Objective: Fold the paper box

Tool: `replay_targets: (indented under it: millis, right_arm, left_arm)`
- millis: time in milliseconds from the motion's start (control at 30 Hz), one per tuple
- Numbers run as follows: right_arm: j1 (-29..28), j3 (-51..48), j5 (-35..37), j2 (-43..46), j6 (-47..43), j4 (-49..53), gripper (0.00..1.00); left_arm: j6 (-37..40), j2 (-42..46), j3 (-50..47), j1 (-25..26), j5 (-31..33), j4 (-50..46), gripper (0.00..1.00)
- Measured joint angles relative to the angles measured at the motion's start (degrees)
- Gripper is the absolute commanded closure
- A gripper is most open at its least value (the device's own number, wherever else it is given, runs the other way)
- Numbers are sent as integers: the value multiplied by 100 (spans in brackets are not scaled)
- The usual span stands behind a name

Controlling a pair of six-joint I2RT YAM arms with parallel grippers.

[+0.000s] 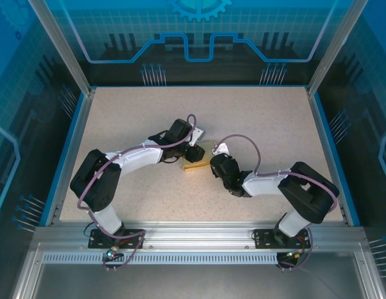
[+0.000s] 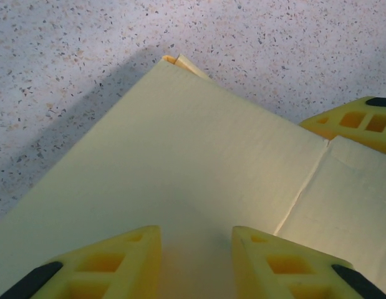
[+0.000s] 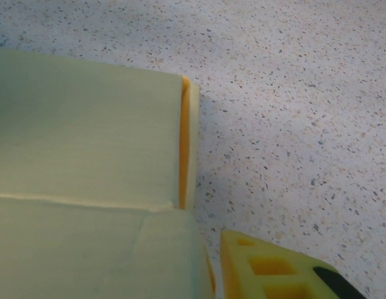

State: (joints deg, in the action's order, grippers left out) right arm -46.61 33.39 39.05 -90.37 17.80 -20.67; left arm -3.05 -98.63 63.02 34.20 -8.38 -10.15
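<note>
1. Top external view: the two arms meet near the middle of the speckled worktop (image 1: 255, 118). The paper box (image 1: 199, 164) lies flat between them. The left end effector (image 1: 194, 151) is over the box's far left part. The right end effector (image 1: 215, 164) is at its right edge, touching or just beside it. From this height I cannot tell how the jaws of either stand.

2. Left wrist view: the left end effector's two yellow fingers (image 2: 133, 258) stand apart, released, with nothing pinched between them. The pale yellow top panel of the box shows through the gap and runs away ahead of the fingertips to a far corner. A crease runs across the panel ahead and to the right of the fingers. Beyond that crease, one yellow finger of the right end effector (image 2: 358, 121) is at the box's right edge.

3. Right wrist view: the box lies ahead and to the left of the one yellow finger (image 3: 267, 265) in view, its near corner just beside the fingertip. A side flap stands along the box's right edge, with a narrow slit between it and the panel. With one finger seen, I cannot tell whether this end effector is released or grasping the box.
</note>
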Motion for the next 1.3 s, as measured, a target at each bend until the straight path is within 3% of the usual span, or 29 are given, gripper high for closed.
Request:
replay_targets:
  millis: [633,900,1300]
  right_arm:
    - [-125,-334,-212,1878,-116,1189,56]
    - [358,221,-1005,1580,-201,1331,52]
    - [780,671,-1709,50,-109,1281,52]
  left_arm:
    - [-186,-55,-208,28,109,273,64]
    - [-444,-55,-544,59,122,599,64]
    - [-608,-109,-636,120,153,898,63]
